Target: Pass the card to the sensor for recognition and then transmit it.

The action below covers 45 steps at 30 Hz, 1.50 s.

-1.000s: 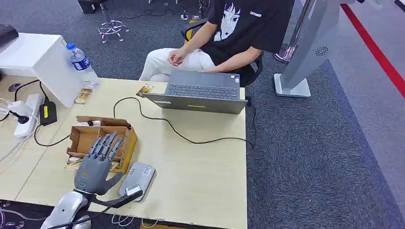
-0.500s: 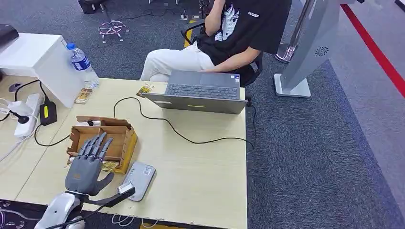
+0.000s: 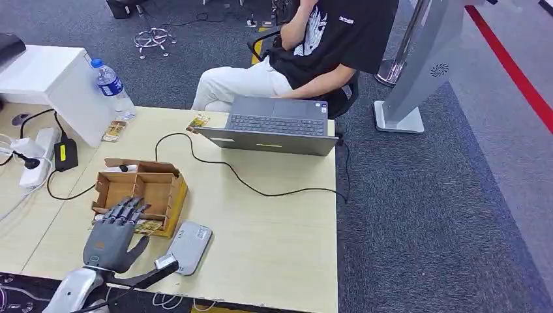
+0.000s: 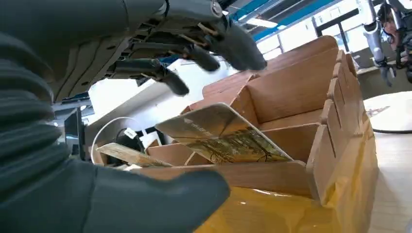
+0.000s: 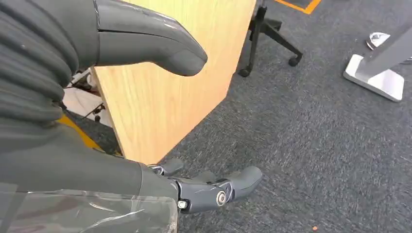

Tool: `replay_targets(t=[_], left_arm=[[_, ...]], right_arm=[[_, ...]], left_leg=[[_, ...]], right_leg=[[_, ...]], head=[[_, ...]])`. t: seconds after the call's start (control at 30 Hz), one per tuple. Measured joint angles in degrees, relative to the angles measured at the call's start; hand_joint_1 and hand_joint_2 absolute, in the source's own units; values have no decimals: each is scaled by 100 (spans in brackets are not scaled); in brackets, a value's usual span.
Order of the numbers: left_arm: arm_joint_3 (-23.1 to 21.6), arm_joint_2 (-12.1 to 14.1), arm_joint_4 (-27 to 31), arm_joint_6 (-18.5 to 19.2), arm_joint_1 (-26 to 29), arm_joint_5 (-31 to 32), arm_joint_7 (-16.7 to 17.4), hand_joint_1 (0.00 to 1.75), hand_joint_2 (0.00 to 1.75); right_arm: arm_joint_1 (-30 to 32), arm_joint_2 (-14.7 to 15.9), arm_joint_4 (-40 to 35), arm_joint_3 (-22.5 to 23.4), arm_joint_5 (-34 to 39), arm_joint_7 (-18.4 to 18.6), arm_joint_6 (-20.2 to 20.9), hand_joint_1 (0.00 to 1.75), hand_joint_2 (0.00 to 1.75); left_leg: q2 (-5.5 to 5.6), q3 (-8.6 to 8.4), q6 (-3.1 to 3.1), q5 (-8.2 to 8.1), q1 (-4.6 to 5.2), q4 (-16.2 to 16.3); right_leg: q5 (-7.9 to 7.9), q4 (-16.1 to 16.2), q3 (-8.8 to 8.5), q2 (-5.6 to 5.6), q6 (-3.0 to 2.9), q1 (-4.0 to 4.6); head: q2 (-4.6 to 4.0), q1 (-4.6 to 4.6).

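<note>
Cards with printed pictures (image 4: pixel 228 138) lay tilted in the near compartment of the brown slotted cardboard box (image 3: pixel 140 190), which sat on the pale wooden tabletop (image 3: pixel 274 222). And the grey left hand (image 3: pixel 111 238) hovered over that box's near edge, fingers (image 4: pixel 167 80) spread above the cards, grasping nothing! Just beside the box lay the flat grey rectangular sensor (image 3: pixel 188 245). Down by the tabletop's side panel, the right hand (image 5: pixel 160 121) hung over dark carpet (image 5: pixel 316 136), fingers released.

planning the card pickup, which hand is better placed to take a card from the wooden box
Left. The left hand hovers open at the wooden box, fingers above a card. The right hand hangs beside the table.
</note>
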<state>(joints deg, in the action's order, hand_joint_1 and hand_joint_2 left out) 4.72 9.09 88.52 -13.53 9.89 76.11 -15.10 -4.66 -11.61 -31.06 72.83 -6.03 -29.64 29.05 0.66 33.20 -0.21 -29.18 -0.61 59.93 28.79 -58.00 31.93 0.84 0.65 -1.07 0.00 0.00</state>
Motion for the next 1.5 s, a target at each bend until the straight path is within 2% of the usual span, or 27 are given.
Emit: replay_targets(t=[0.43, 0.5, 0.6, 0.67, 0.83, 0.97, 1.07, 1.23, 1.5], left_arm=[[15, 0, -33, -52, -9, 43, -2, 175, 175], [15, -11, -31, -302, -20, 81, -18, 175, 175], [15, -194, 161, -908, -163, -30, -83, 175, 175], [13, -319, 427, -979, -324, -68, -94, 175, 175], [13, -389, 1076, -651, -821, -258, 53, 175, 175], [68, -297, 1154, -188, -1447, -330, 177, 175, 175], [122, -159, 908, 35, -2010, -153, 315, 175, 175], [129, 20, 249, 173, -2647, 88, 483, 175, 175], [129, 74, -590, 216, -3068, 241, 540, 175, 175]], right_arm=[[-1, 0, 35, 0, -17, -15, 0, 0, 175], [1, 0, 35, 0, -7, -22, -4, 0, 175], [6, -11, 11, 7, 24, -4, -2, 0, 175], [6, -46, -68, 15, 33, 61, 0, 0, 175], [11, -70, -116, 20, -57, 100, 0, 0, 175], [-1, -59, -83, 2, -203, -2, -4, 0, 175], [-40, -26, -2, -28, -293, -61, -28, 0, 175], [-107, 33, 131, -140, -354, -105, -87, 0, 175], [-169, 92, 299, -291, -389, -142, -157, 0, 175]], left_leg=[[0, 0, 0, 0, 0, 0], [-1, -1, 0, 0, 0, 0], [8, 0, 3, 2, 0, 1], [8, -1, 3, 3, 0, 1], [4, -4, 3, 4, 1, 2], [5, -2, 0, 9, -2, 2], [4, -3, 1, 13, -2, 1], [2, -2, -1, 17, -1, 2], [0, -36, 0, 18, 0, 2]], right_leg=[[0, 0, 1, 0, 0, 0], [0, 1, 5, 1, 0, 0], [0, 1, 1, -10, 0, 0], [-2, 1, -2, -11, 0, 0], [-7, 1, 0, -8, -4, 0], [-8, -2, 1, -10, -6, 4], [-10, -5, 0, -8, -10, 3], [-11, -6, 1, -5, -11, 2], [-14, -5, 7, 1, -10, 1]], head=[[0, 0], [0, 0], [0, 2], [0, 2], [0, 0], [0, 0], [0, 2], [0, 0], [0, 0]])
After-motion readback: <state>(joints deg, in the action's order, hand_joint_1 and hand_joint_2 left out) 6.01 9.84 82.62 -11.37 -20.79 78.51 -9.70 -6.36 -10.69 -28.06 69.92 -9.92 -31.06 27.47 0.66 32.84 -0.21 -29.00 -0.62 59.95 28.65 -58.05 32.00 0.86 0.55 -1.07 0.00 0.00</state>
